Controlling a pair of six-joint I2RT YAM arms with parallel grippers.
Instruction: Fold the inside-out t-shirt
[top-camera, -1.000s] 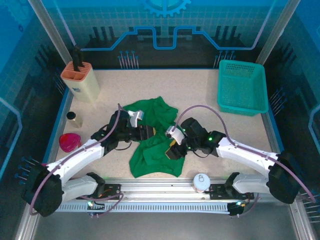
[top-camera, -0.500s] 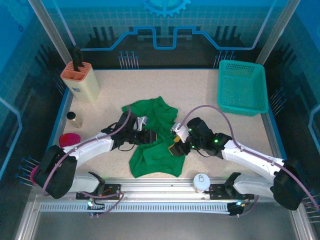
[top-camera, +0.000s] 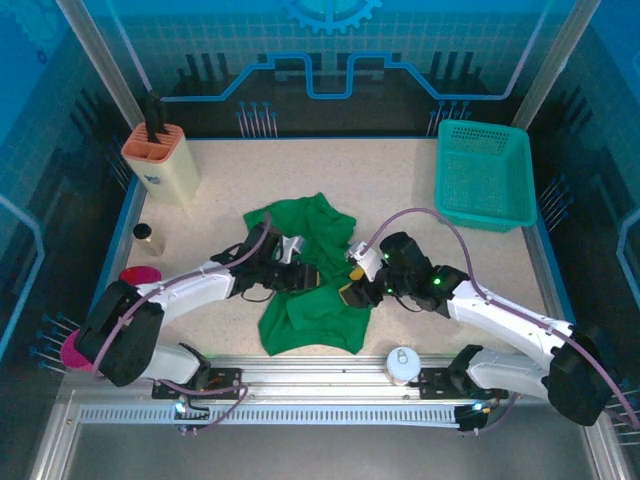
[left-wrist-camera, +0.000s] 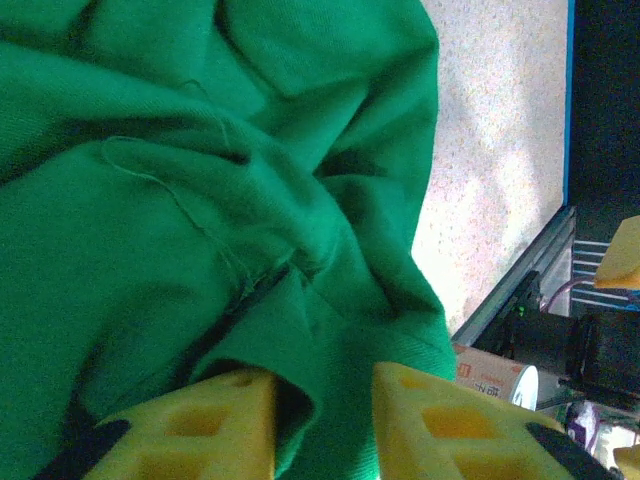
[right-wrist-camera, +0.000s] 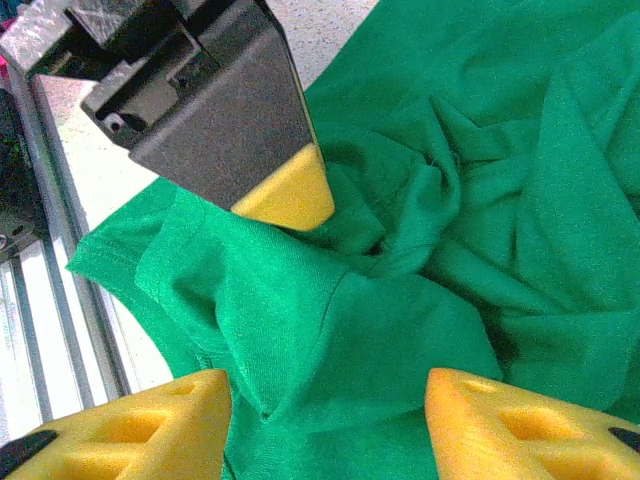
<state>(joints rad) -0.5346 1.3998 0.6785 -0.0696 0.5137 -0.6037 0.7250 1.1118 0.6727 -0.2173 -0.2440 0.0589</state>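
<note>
We had the inside-out t-shirt (top-camera: 305, 310) bunched mid-tabletop, long axis near-to-far. Left tool (top-camera: 318, 279) sat at its left side, fingers apart around a fold (not visibly pinched). Right tool (top-camera: 347, 290) sat at its right side, fingers wide apart over cloth. The left was nearer.
</note>
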